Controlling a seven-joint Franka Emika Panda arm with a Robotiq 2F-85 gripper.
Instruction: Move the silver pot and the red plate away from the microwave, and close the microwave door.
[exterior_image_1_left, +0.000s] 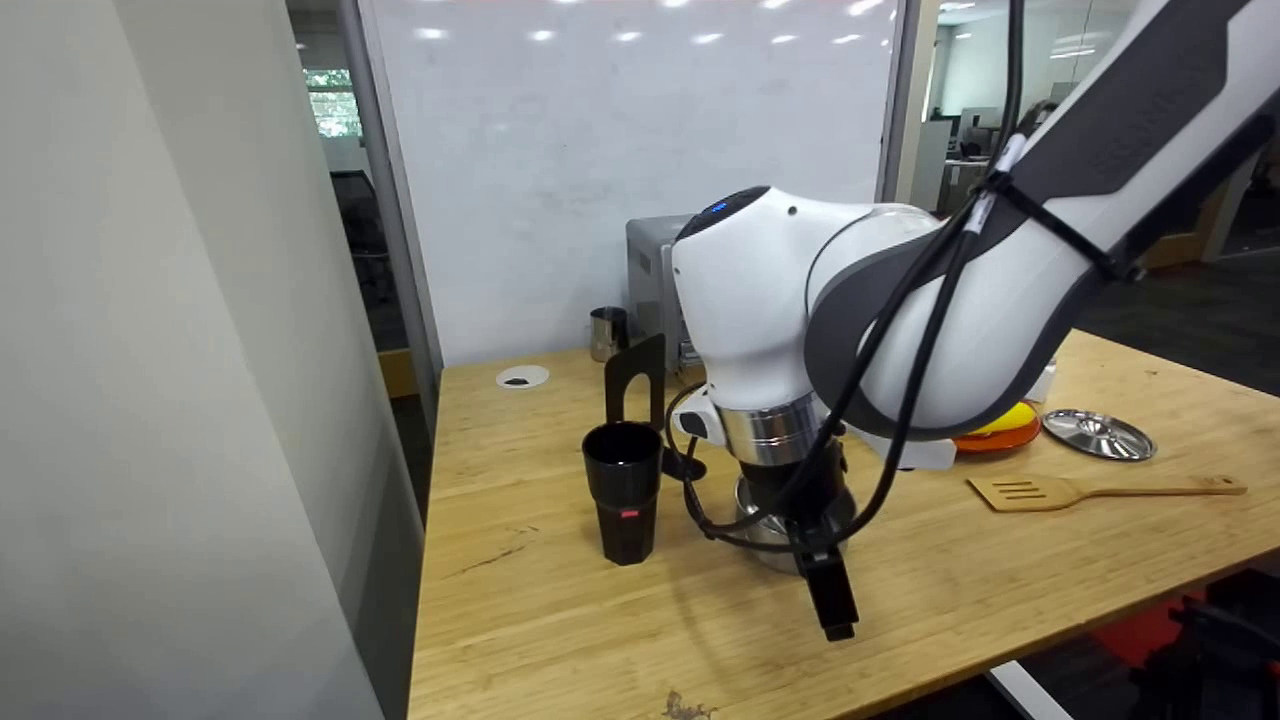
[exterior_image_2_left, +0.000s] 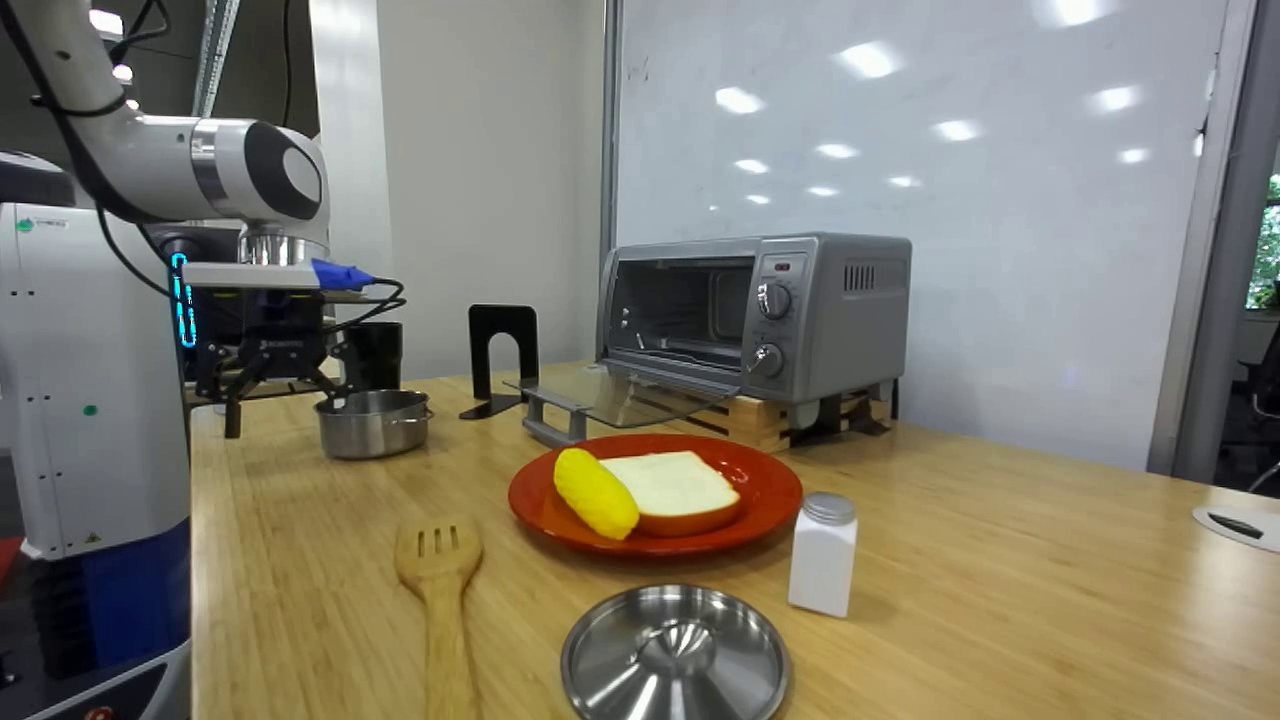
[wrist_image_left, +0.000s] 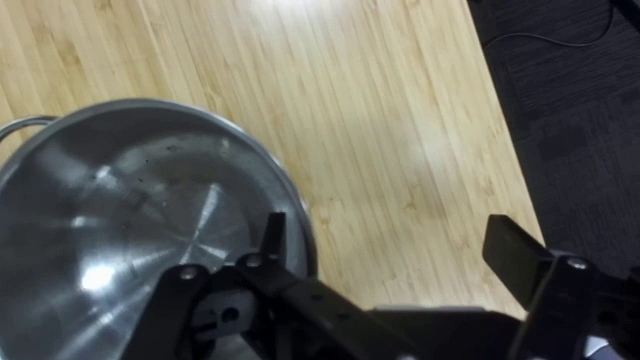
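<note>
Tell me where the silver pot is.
In an exterior view, the silver pot stands at left on the wooden table, the black bookend to its right. In the wrist view it fills the lower left, partly hidden by the tool.

faint "franka" on arm, "robotiq" on hand, yellow triangle on pedestal

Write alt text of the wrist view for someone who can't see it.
An open gripper at a silver pot, one finger over its interior, the other outside its rim. A wooden table lies beneath, with dark floor past its edge.
</note>
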